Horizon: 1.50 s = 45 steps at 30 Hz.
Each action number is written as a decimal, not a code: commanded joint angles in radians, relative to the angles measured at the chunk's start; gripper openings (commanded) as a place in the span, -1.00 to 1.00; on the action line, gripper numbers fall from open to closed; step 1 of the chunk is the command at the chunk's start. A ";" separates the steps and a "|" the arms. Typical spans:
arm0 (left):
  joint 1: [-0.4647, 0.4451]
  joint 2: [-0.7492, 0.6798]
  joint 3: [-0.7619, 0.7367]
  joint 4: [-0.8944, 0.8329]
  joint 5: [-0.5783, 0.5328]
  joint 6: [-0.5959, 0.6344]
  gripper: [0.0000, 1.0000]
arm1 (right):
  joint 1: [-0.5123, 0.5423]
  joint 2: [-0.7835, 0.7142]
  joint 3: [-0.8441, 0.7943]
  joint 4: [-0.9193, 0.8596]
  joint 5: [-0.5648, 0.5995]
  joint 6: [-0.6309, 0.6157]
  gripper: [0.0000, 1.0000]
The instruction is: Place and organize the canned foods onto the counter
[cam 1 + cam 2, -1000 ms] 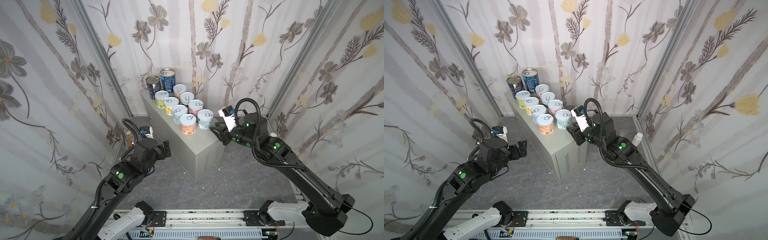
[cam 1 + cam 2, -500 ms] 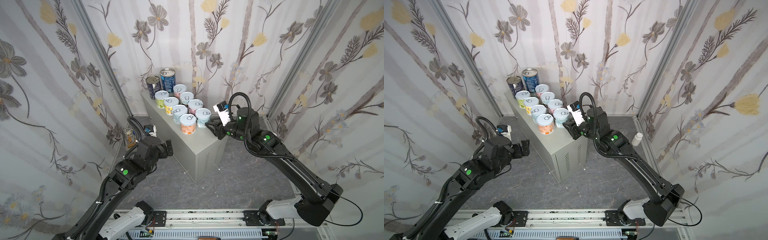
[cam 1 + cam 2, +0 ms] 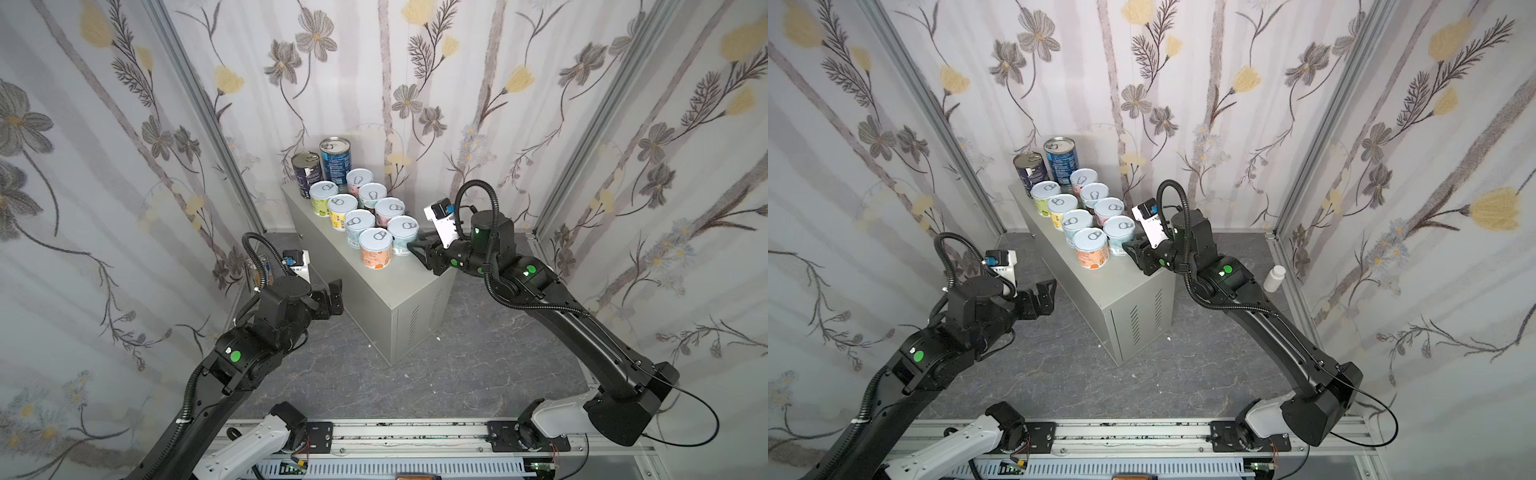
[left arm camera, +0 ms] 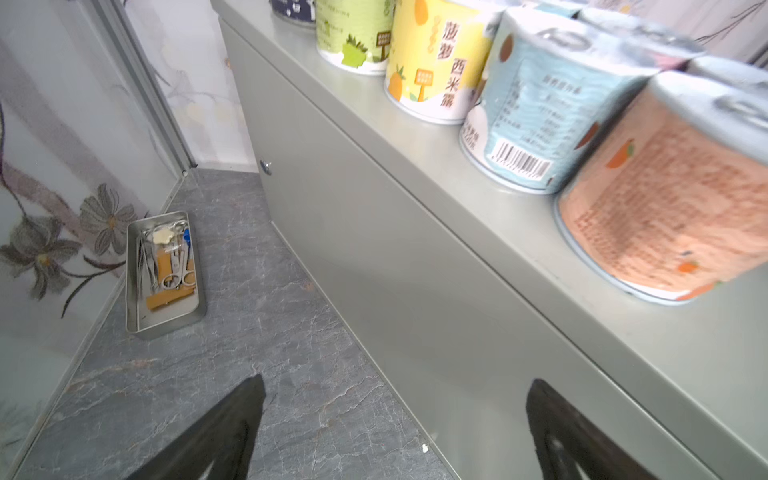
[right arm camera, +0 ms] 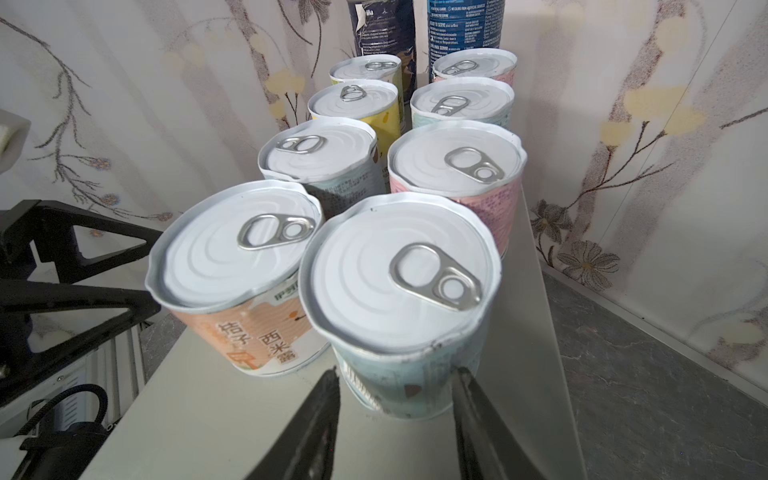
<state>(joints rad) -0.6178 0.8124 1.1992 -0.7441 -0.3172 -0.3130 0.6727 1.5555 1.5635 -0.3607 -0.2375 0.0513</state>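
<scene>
Several short pastel cans and two tall dark blue cans (image 3: 336,160) stand in two rows on the grey counter (image 3: 399,286) (image 3: 1125,286). My right gripper (image 3: 417,251) (image 3: 1129,249) (image 5: 397,372) is part open against the pale blue can (image 3: 402,235) (image 3: 1119,235) (image 5: 399,291) at the near end of one row. Its fingers lie low at the can's side, and the can stands on the counter beside the orange can (image 3: 376,247) (image 5: 237,266) (image 4: 665,187). My left gripper (image 3: 336,296) (image 3: 1047,297) (image 4: 397,380) hangs open and empty beside the counter's long side.
An open metal tin of small tools (image 4: 164,270) lies on the dark marbled floor by the left wall. A white pill bottle (image 3: 1274,277) stands on the floor right of the counter. Floral walls close in on three sides. The arms' rail runs along the front.
My right gripper has moved left along the counter with the pale blue can, bringing it close beside the orange can. The left arm has barely shifted.
</scene>
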 commanded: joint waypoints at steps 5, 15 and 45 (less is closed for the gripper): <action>0.001 -0.012 0.033 0.032 0.189 0.035 0.98 | 0.000 -0.052 -0.008 0.021 -0.009 -0.002 0.09; -0.005 0.044 0.057 0.064 0.232 0.010 0.42 | 0.001 -0.155 -0.101 0.043 -0.027 0.025 0.01; -0.016 0.223 0.126 0.217 0.263 -0.002 0.15 | 0.035 -0.200 -0.202 0.078 -0.048 0.041 -0.07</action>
<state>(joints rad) -0.6334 1.0420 1.3201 -0.5697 -0.0490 -0.3141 0.7002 1.3476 1.3602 -0.3153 -0.2886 0.0963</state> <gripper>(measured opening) 0.575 0.463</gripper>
